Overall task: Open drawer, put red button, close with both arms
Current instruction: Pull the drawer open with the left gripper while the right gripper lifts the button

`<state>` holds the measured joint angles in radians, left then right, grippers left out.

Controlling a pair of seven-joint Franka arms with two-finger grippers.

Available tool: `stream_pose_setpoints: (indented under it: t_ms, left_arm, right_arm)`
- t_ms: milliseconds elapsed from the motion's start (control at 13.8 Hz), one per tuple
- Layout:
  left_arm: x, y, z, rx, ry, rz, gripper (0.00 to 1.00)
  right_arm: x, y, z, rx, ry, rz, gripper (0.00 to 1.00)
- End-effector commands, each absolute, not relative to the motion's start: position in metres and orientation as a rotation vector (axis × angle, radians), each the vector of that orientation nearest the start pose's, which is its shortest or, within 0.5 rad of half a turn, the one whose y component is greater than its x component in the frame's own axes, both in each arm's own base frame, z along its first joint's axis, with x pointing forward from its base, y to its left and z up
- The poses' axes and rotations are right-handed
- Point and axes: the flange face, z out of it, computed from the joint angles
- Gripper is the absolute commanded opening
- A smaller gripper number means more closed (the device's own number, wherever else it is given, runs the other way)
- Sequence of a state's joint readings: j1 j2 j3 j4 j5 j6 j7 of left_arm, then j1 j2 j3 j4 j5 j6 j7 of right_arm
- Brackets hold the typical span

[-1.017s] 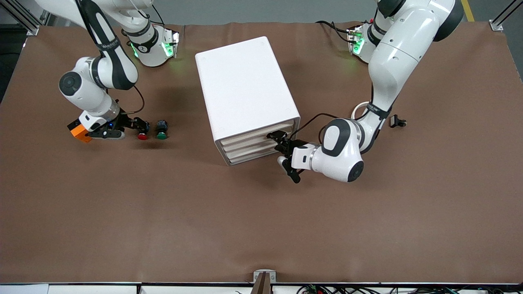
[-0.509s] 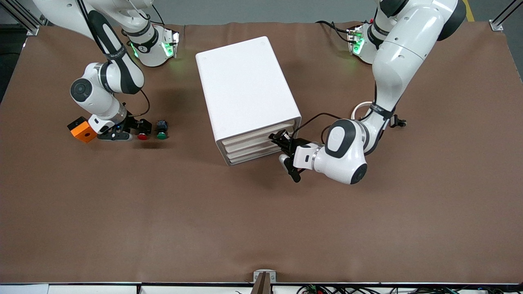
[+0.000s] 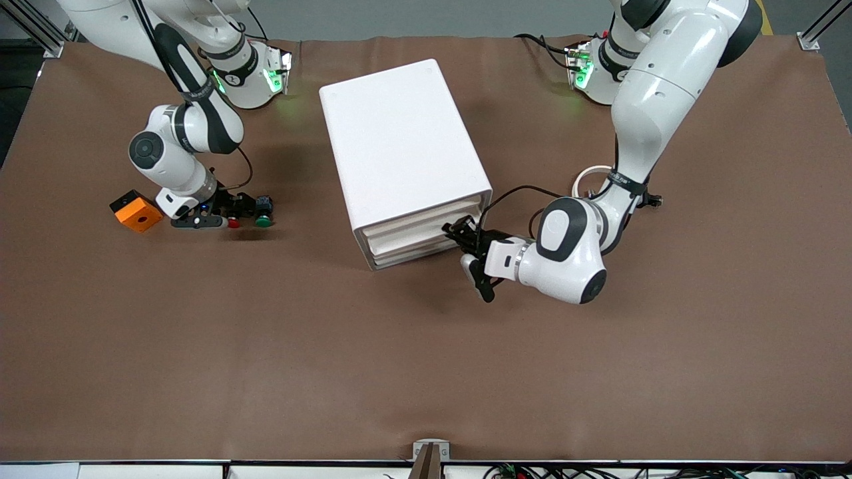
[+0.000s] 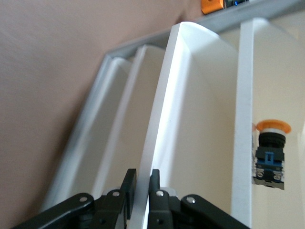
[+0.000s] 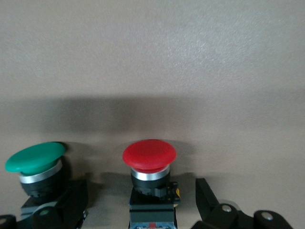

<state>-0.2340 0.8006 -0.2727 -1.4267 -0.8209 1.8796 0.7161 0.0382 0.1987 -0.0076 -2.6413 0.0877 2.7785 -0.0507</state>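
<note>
Brown wrinkled cover stretched across the desk, grey floor showing past its top edge, aluminium frame posts at the corners, even light overhead.

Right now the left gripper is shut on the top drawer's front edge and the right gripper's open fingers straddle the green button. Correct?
Not quite. The right gripper has its open fingers either side of the red button; the green button sits beside it, as the right wrist view shows. The left gripper is shut on the front edge of the second drawer from the top.
</note>
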Motion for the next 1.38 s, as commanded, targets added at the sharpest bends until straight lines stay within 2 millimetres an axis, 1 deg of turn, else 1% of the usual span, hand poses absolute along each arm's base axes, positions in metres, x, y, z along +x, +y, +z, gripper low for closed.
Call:
stream_pose_setpoints:
  t_ms: [0,73,145,218,363,436,509,581,654,799,872,1017,1090,1163,1235,1308]
  left_arm:
    - [0.631,-0.326,0.229,2.105,-0.794,-0.171,0.0]
    - [0.639,-0.317,0.228,2.132,-0.782,-0.128,0.0]
    - [0.646,-0.31,0.229,2.151,-0.77,-0.088,0.0]
    - [0.652,-0.304,0.23,2.171,-0.756,-0.051,0.0]
    - [0.664,-0.296,0.237,2.195,-0.746,0.025,0.0]
    - [0.671,-0.289,0.241,2.207,-0.738,0.067,0.0]
    - [0.676,-0.288,0.245,2.219,-0.735,0.104,0.0]
    - [0.682,-0.284,0.245,2.245,-0.719,0.159,0.0]
    - [0.688,-0.281,0.248,2.269,-0.702,0.213,0.0]
    - [0.696,-0.277,0.252,2.307,-0.665,0.306,0.0]
    - [0.698,-0.279,0.253,2.325,-0.651,0.348,0.0]
    - [0.699,-0.285,0.25,2.343,-0.624,0.394,0.0]
    - [0.7,-0.286,0.249,2.348,-0.614,0.409,0.0]
    - [0.699,-0.289,0.25,2.349,-0.616,0.417,0.02]
    - [0.699,-0.289,0.25,2.351,-0.615,0.425,0.12]
    - [0.701,-0.29,0.254,2.347,-0.611,0.437,0.27]
  right_arm:
    - [0.409,0.011,0.169,-3.105,0.024,0.097,0.88]
    - [0.408,0.009,0.169,-3.105,0.029,0.099,0.55]
    - [0.407,0.008,0.169,-3.104,0.036,0.109,0.08]
    - [0.406,0.008,0.168,-3.103,0.043,0.118,0.0]
    - [0.406,0.005,0.173,-3.098,0.06,0.151,0.0]
    - [0.408,0.002,0.181,-3.093,0.077,0.155,0.0]
    - [0.41,-0.004,0.189,-3.076,0.132,0.18,0.0]
    - [0.414,-0.009,0.2,-3.048,0.194,0.205,0.0]
    - [0.418,-0.009,0.211,-3.02,0.234,0.225,0.0]
    - [0.433,-0.011,0.241,-2.974,0.289,0.293,0.0]
    - [0.442,-0.01,0.262,-2.954,0.348,0.328,0.0]
    - [0.467,0.001,0.315,-2.917,0.495,0.406,0.0]
    - [0.483,0.01,0.347,-2.899,0.583,0.458,0.0]
    - [0.498,0.02,0.383,-2.885,0.644,0.514,0.0]
    - [0.511,0.031,0.424,-2.876,0.704,0.54,0.0]
    - [0.52,0.046,0.457,-2.872,0.772,0.577,0.0]
